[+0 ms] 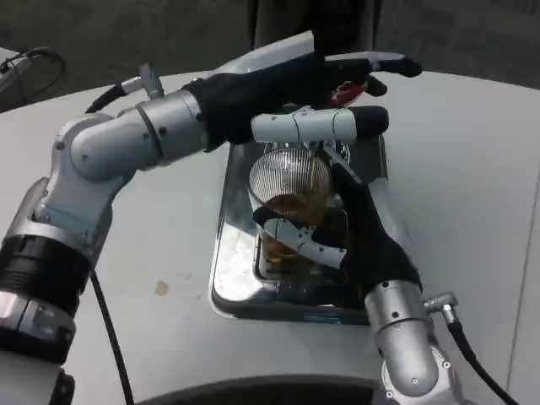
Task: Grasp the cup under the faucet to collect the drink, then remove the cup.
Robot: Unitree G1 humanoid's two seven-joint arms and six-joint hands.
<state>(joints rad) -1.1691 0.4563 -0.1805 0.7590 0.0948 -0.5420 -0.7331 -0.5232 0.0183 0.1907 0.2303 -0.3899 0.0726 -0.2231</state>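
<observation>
A ribbed clear glass cup (288, 190) with amber drink in it stands over the grated drip tray (226, 253). My right hand (359, 236) grips the cup from the right, white fingers wrapped across its front. My left hand (308, 93) reaches over the tray from the left. Its fingers lie on the red-tipped faucet lever (346, 89) above the cup. The faucet spout is hidden behind the left hand's fingers.
The shiny metal tray sits mid-table on the white tabletop (169, 245). A black cable (110, 337) hangs by my left arm. A small brown spot (159, 288) marks the table left of the tray.
</observation>
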